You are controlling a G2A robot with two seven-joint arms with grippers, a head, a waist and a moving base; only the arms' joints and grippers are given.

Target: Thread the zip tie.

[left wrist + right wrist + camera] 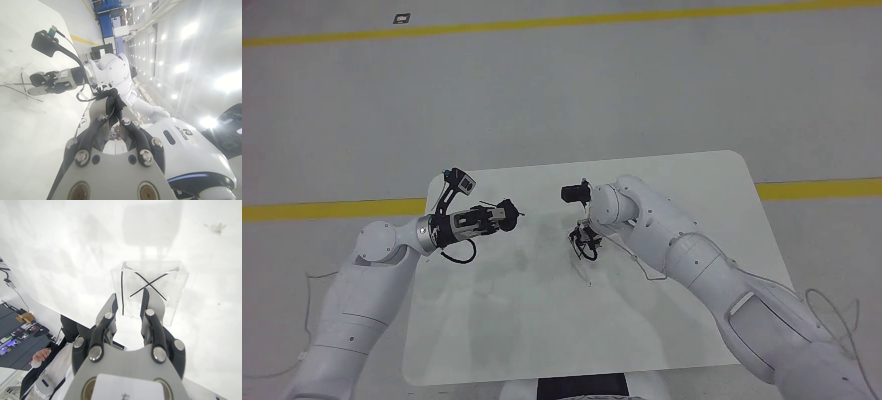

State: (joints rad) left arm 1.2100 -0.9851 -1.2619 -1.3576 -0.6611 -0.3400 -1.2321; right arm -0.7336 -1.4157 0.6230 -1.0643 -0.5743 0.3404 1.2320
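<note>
Top view places the right gripper [585, 242], fingers spread and gripping nothing, over the clear plastic block [175, 291] holding loose black zip ties [149, 285] mid-table, with the clenched left gripper [512, 212] waiting to its left, so threading seems unstarted.

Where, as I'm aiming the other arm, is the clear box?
In the right wrist view the clear box sits on the table, at the open fingers of the right gripper.

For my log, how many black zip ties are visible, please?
3 black plastic zip ties: two crossed in the clear plastic box, one along its edge; others possibly hidden.
</note>
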